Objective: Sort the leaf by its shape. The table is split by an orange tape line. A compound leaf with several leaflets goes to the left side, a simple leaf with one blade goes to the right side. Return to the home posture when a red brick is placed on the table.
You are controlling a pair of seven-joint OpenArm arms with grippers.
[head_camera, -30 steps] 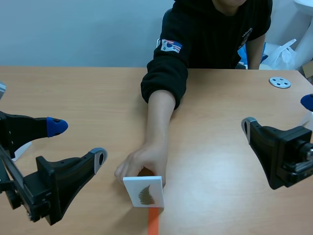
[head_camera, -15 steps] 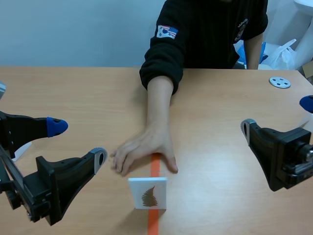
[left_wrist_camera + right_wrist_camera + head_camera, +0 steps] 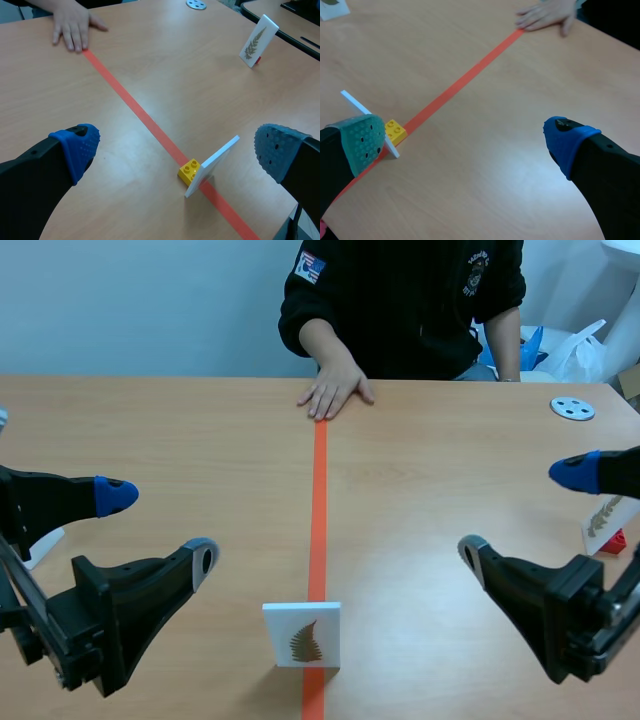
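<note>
Leaf card (image 3: 301, 634) stands on the tape line (image 3: 319, 500) against a yellow brick (image 3: 189, 169).

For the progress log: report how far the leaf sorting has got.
Done: one white leaf card on a red base stands on the right side. In hand: nothing; the left gripper and right gripper are both open. To do: the white card with a brown fern-like leaf, on a yellow brick, stands on the orange tape line, probably bound for the left side.
</note>
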